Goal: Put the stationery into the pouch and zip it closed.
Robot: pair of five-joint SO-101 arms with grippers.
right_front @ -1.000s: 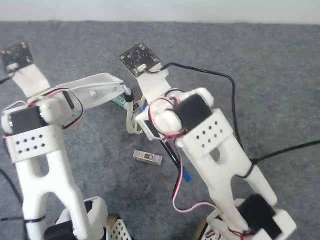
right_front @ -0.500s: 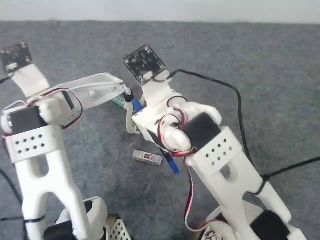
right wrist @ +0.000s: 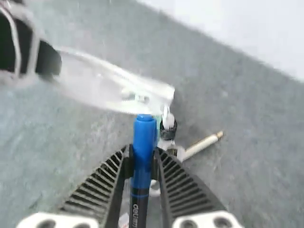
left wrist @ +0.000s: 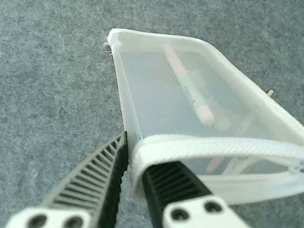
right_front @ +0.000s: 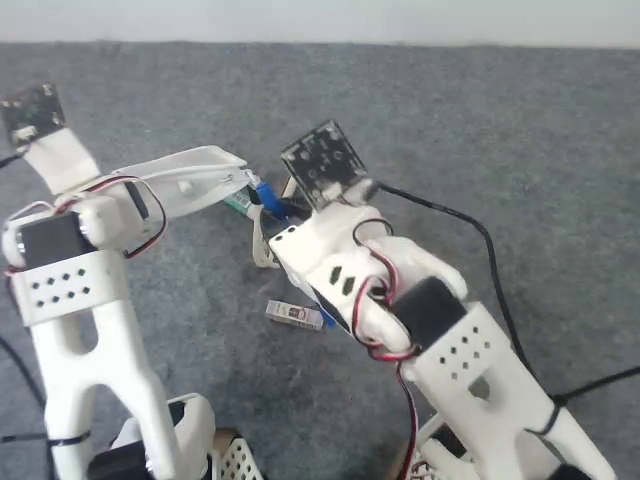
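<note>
Pouch [left wrist: 190, 109] of white mesh, one, pinched at its zipper-edged rim between the jaws of the left gripper [left wrist: 135, 153], both ribbed black fingers [left wrist: 107, 175] pressed against the fabric. Stretched away from that gripper over grey carpet [left wrist: 47, 71]. Visible through the mesh: at least one pale pen [left wrist: 187, 88] lying lengthwise inside, with further slim shapes beneath it too blurred to count. Blue marker [right wrist: 143, 137], one, clamped in the right gripper [right wrist: 142, 152], jaws tight on the barrel, tip right at the pouch's near edge; inside or not, impossible to tell. Just beside that tip, one small black-capped end [right wrist: 167, 127], kind unclear. Pale pencil-like stick [right wrist: 203, 141], one, lying on the carpet near the pouch's corner, apart from both grippers. From above: two white arms side by side, the left one [right_front: 70, 270] holding the pouch out toward the middle, the right one [right_front: 400, 300] bent low with the marker's blue tip at the pouch's end. Small rectangular eraser-like block [right_front: 294, 315], one, flat on the carpet just beside the right arm, apart from the pouch. Two bare circuit boards [right_front: 322, 165], one above each wrist.
</note>
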